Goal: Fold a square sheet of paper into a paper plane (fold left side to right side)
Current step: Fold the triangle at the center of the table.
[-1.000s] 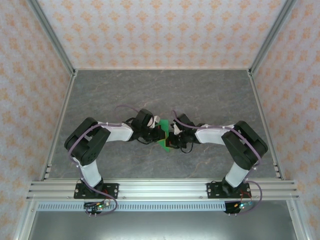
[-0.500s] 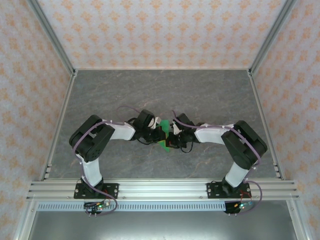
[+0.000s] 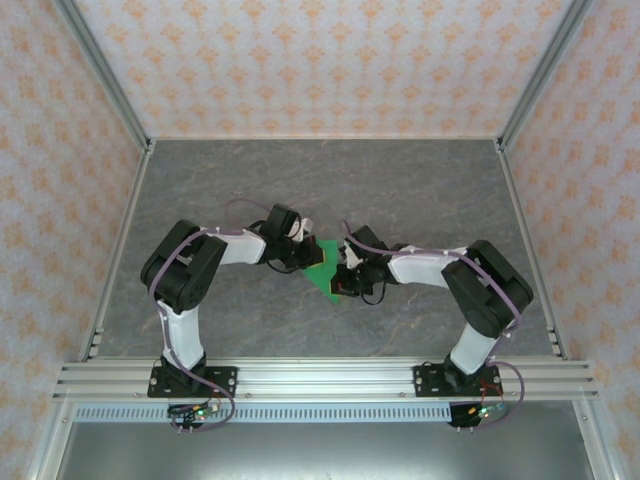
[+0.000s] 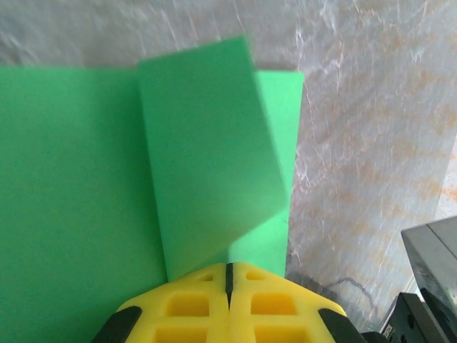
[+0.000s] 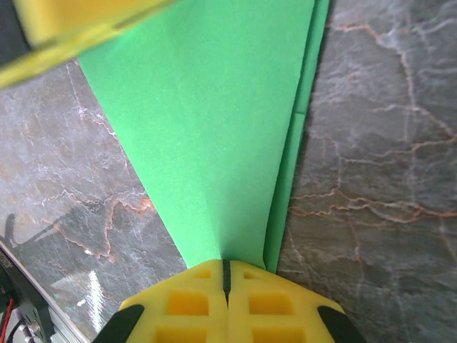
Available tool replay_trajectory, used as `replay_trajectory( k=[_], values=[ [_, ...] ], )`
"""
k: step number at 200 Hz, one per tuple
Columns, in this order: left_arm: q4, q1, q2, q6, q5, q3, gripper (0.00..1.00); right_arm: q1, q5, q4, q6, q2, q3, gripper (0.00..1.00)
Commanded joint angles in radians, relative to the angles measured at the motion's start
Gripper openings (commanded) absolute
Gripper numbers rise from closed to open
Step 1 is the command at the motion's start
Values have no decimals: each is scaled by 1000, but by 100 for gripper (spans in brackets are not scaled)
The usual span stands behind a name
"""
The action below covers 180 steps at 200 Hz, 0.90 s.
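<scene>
The grey marble-patterned table (image 3: 420, 190) takes up the middle of the top view. Its widest open stretch is in the upper half of the frame, between my wrists and the back wall. Orange-patterned wallpaper walls (image 3: 320, 60) close it in at the top, left and right. Silver aluminium rails (image 3: 330, 378) run along the lower edge, where my bases are bolted. Bare surface also lies outside each of my elbows, up to the side rails.

My arms bend inward and nearly meet at the frame's centre. The thin bright green creased sheet of paper (image 3: 322, 268) lies there, a small angular shape between my grippers.

My left gripper (image 3: 305, 258) reaches it from the upper left. In the left wrist view its yellow pads (image 4: 193, 307) are pressed together at bottom centre, pinching a flap of the sheet that tilts up over the flat layer. The sheet's right edge runs down the frame, with grey table beyond it.

My right gripper (image 3: 343, 282) comes in from the right. Its pads (image 5: 193, 300) are clamped on the sheet's narrow end, and the sheet widens toward the top of that frame.
</scene>
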Motion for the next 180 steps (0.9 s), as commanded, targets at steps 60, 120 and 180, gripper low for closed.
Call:
replay_trajectory(
  k=[60,120,180],
  values=[
    [-101,161,158,109,-91,165,0,-2,116,-245,-21,73,-88,0],
    [-204,226,246,164,-81,317,0,-2,107,-250,-25,67,-92,0],
    [-269,257,243,195,-35,406,2,-2,70,-180,-14,39,-96,0]
  ],
)
